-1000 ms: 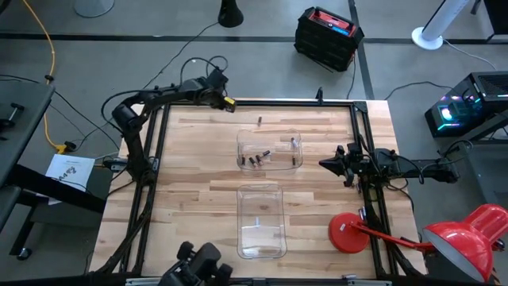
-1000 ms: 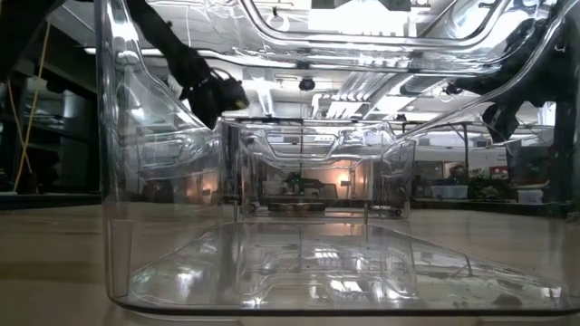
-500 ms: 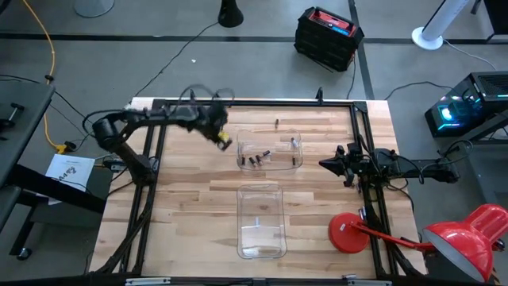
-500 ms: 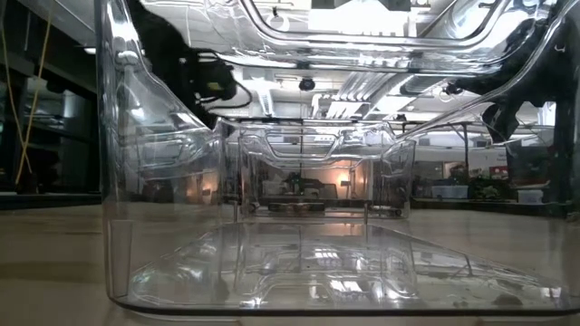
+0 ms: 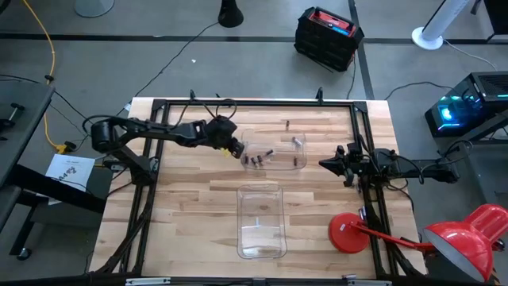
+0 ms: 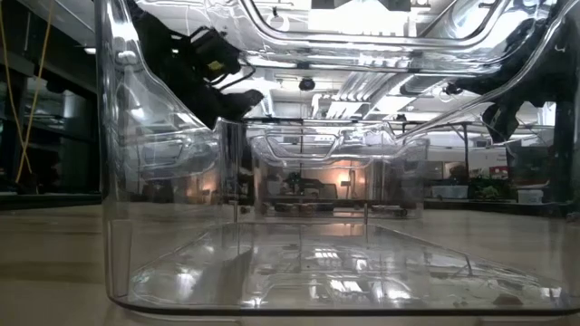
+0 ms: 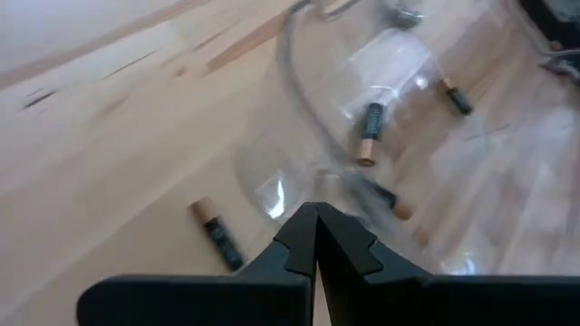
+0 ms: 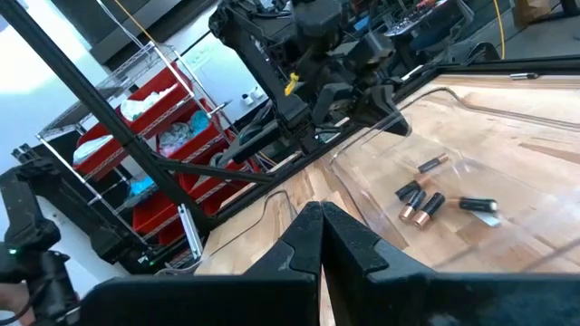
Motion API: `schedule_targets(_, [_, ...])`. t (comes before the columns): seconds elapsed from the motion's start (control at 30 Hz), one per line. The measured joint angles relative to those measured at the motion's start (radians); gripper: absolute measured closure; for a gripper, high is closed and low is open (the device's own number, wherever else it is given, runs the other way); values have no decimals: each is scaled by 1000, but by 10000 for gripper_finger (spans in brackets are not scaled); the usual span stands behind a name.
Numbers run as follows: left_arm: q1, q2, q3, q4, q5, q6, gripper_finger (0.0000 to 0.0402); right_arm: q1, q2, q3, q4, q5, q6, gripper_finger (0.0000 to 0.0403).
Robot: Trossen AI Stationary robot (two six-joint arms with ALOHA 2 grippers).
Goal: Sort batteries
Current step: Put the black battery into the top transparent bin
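**Desk:** Where are you, and what is in the fingers?

**Me:** My left gripper (image 5: 231, 148) is at the left rim of the far clear plastic tray (image 5: 282, 149). Its fingers (image 7: 294, 240) are pressed together with nothing between them. My right gripper (image 5: 327, 163) waits at the right edge of the wooden tabletop (image 5: 190, 214), closed and empty too.

**Desk:** And the cells?

**Me:** The small dark cylindrical batteries with copper-coloured ends (image 5: 254, 160) lie flat in that far tray. I count at least five there, several bunched on the left side and the others apart towards the right. One more loose battery (image 5: 287, 123) lies on the wood behind the tray. I can't say for sure whether the battery nearest my left wrist camera is inside the wall. There are two clear trays in all, and the near clear plastic tray (image 5: 262, 191) seems to hold none.

**Desk:** How will they handle?

**Me:** I'd judge them hard, smooth and light, so they'll roll at a nudge. I would open over a single cell and close across the middle of its barrel, not on the ends. The bunched ones will likely need separating first. The tray itself looks light enough to slide if bumped.
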State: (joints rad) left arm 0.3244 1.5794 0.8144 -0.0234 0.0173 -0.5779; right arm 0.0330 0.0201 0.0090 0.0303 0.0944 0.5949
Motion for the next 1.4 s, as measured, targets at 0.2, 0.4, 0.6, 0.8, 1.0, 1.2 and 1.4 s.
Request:
schedule_targets(0.2, [-7, 22, 86, -156, -6, 97, 389, 0, 0, 0, 0, 0, 0, 402])
schedule_targets(0.4, [9, 35, 74, -266, -87, 109, 323, 0, 0, 0, 0, 0, 0, 402])
schedule_targets(0.6, [47, 120, 67, -172, -36, 27, 250, 0, 0, 0, 0, 0, 0, 402])
schedule_targets(0.8, [57, 207, 70, -108, 21, -22, 213, 0, 0, 0, 0, 0, 0, 402])
schedule_targets(1.0, [57, 236, 71, -79, -9, -31, 212, 0, 0, 0, 0, 0, 0, 402])
schedule_targets(1.2, [57, 242, 75, -191, -72, 83, 343, 0, 0, 0, 0, 0, 0, 402])
schedule_targets(1.4, [65, 192, 70, -260, -69, 135, 386, 0, 0, 0, 0, 0, 0, 402])
